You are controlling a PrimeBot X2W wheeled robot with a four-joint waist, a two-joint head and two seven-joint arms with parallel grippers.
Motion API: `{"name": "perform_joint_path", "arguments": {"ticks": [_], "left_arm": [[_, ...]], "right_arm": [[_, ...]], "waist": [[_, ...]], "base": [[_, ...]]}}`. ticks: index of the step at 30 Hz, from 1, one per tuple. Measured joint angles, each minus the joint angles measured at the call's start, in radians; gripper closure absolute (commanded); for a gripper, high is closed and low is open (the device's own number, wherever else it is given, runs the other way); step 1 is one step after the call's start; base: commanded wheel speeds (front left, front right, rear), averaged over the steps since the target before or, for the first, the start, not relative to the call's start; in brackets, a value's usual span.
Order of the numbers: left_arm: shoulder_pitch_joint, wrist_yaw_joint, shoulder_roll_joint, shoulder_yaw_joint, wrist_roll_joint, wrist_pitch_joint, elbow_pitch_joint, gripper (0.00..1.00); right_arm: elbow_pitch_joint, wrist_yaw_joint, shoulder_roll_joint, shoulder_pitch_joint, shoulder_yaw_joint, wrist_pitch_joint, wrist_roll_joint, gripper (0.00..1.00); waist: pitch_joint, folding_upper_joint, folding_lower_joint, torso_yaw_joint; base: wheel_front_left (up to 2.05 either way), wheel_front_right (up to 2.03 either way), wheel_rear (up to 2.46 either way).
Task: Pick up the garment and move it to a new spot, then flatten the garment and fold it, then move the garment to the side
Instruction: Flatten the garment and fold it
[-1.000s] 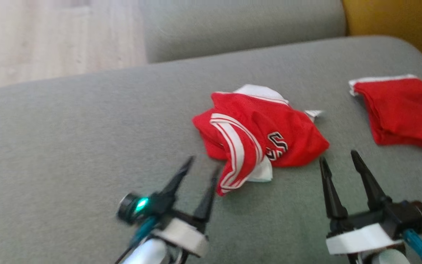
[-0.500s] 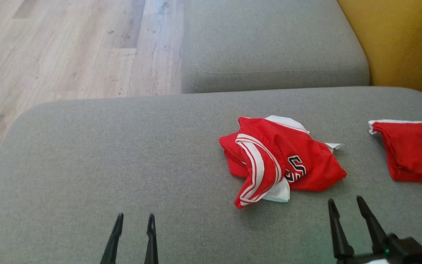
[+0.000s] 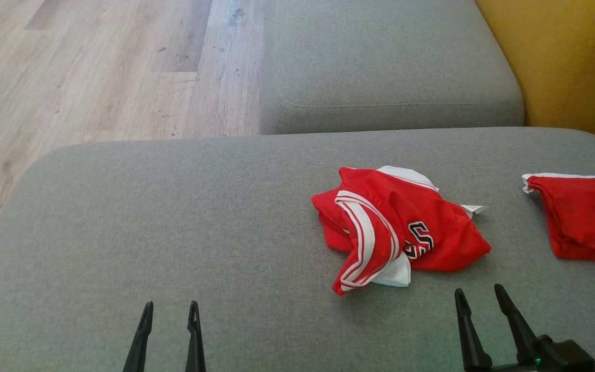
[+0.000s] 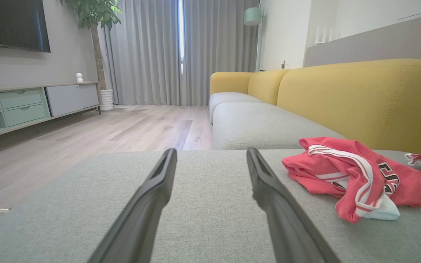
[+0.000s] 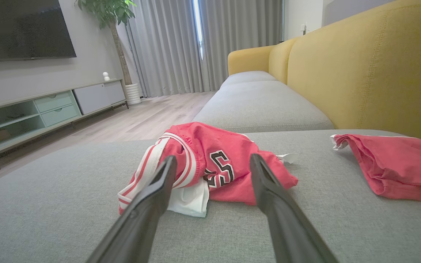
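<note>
Okay, my left gripper (image 3: 170, 305) and right gripper (image 3: 478, 290) gape wide, empty; I'd pinch the crumpled red-and-white fabric garment (image 3: 401, 232), centre-right of frame, by its raised fold.

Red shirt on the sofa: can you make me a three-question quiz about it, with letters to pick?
1. Where does the crumpled red shirt lie? A floor; B grey cushion; C yellow backrest.
2. How many red things lie on the cushion? A one; B two; C four.
3. The left gripper and right gripper are: A open, empty; B shut on the shirt; C shut, empty.
Answers: B, it rests on the grey seat; B, the shirt plus a folded red cloth to its right; A, fingers apart, nothing between them.
</note>
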Motion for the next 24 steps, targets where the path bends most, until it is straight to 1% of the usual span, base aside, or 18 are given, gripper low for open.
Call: {"name": "perform_joint_path", "arguments": {"ticks": [17, 24], "left_arm": [[0.002, -0.035, -0.018, 0.028, 0.015, 0.000, -0.002, 0.00], [0.002, -0.035, -0.020, 0.031, 0.015, 0.000, -0.002, 0.00]], "right_arm": [[0.007, 0.000, 0.000, 0.000, 0.006, 0.000, -0.003, 0.00], [0.007, 0.000, 0.000, 0.000, 0.011, 0.000, -0.005, 0.00]], "waist": [[0.010, 0.0000, 0.0000, 0.006], [0.011, 0.0000, 0.0001, 0.001]], "base": [[0.00, 0.00, 0.00], [0.00, 0.00, 0.00]]}}
